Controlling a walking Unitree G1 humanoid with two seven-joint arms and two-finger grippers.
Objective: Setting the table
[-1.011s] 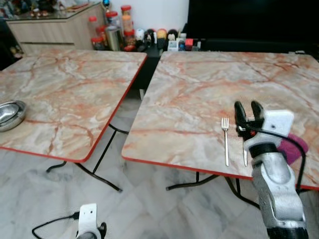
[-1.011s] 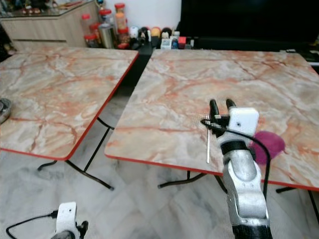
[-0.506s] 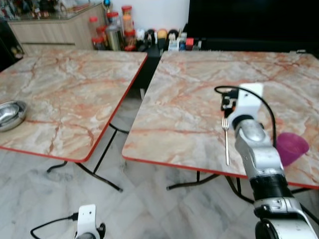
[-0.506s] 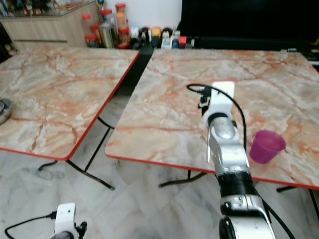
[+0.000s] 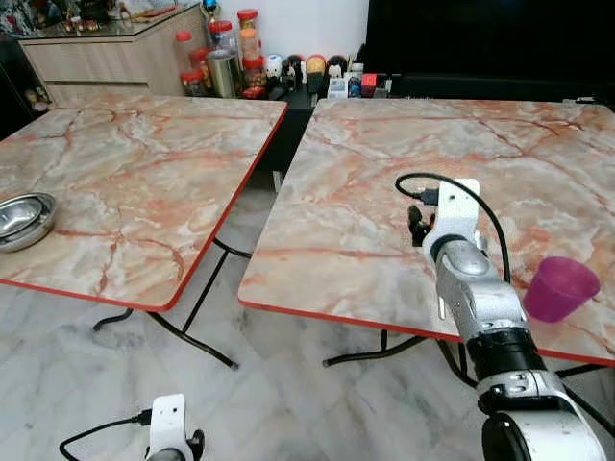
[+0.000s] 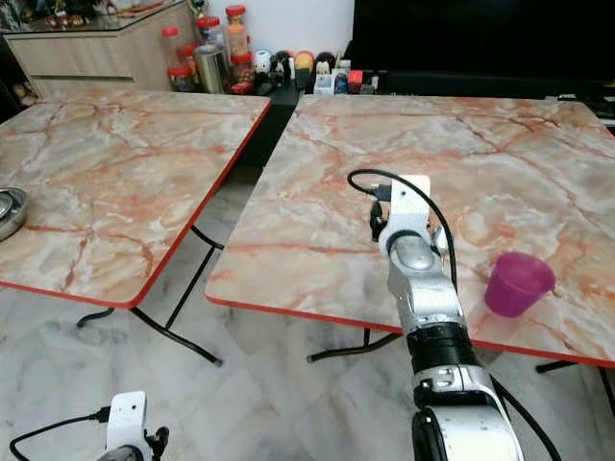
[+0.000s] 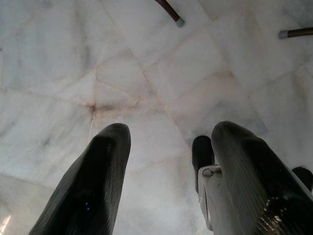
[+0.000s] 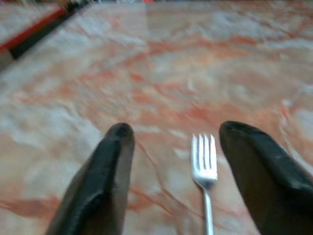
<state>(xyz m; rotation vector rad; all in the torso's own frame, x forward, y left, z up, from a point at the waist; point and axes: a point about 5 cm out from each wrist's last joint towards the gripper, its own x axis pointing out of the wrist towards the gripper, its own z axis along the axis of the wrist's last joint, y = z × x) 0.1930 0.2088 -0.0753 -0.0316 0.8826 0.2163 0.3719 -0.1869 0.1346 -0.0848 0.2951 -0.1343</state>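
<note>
A silver fork (image 8: pixel 205 164) lies on the right-hand marble table (image 5: pixel 365 163), tines pointing away from the near edge. My right gripper (image 8: pixel 176 129) is open some way above the table, and the fork's head lies below its black fingers (image 8: pixel 105 186), closer to one of them. From the head, the right gripper (image 5: pixel 416 227) reaches in over the table's front part and the arm covers most of the fork. A purple cup (image 5: pixel 560 287) stands to the arm's right near the front edge. My left gripper (image 7: pixel 171 129) hangs open over the floor.
A steel bowl (image 5: pixel 21 219) rests on the left marble table (image 5: pixel 144 173). A gap with folding table legs (image 5: pixel 197 288) separates the two tables. Jars and bottles (image 5: pixel 226 58) stand at the back beside a wooden cabinet (image 5: pixel 106 58). The floor is pale marble tile (image 5: pixel 288 403).
My right arm has swung left and reached further over the table, uncovering the purple cup. The gripper has moved from beside the fork to over its head.
</note>
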